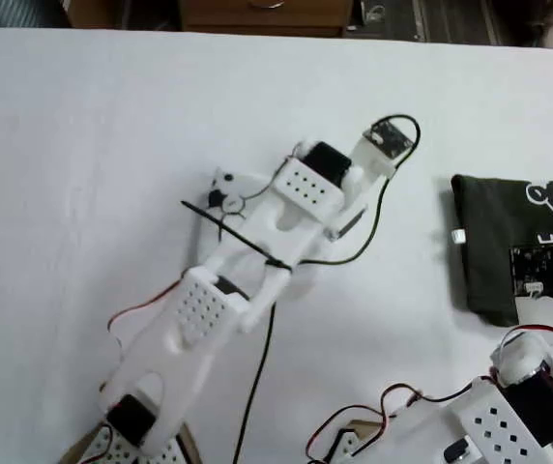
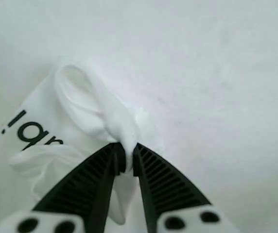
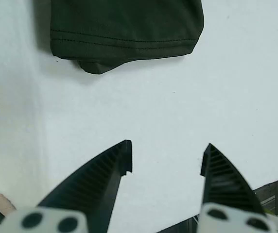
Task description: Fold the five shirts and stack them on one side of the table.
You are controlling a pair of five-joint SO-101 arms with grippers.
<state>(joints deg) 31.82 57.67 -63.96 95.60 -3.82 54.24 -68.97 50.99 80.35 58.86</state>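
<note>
Left gripper [image 2: 127, 156] pinching white shirt [image 2: 83, 109], right gripper [image 3: 167, 154] spread near black shirt [image 3: 124, 24]

Table [image 1: 93, 145]: covered in plain white cloth, spread across nearly the whole high view; its far edge is seen running straight along the top.

Wooden cabinet [image 1: 267, 14]: brown, set just behind the far edge near the middle; a curved handle [image 1: 269, 4] is seen on its front.

Brown box-like item [image 1: 88, 12]: placed to the cabinet's left, behind the same edge; its kind cannot be told.

Floor [image 1: 451, 19]: dark, seen beyond the far edge to the cabinet's right.
</note>
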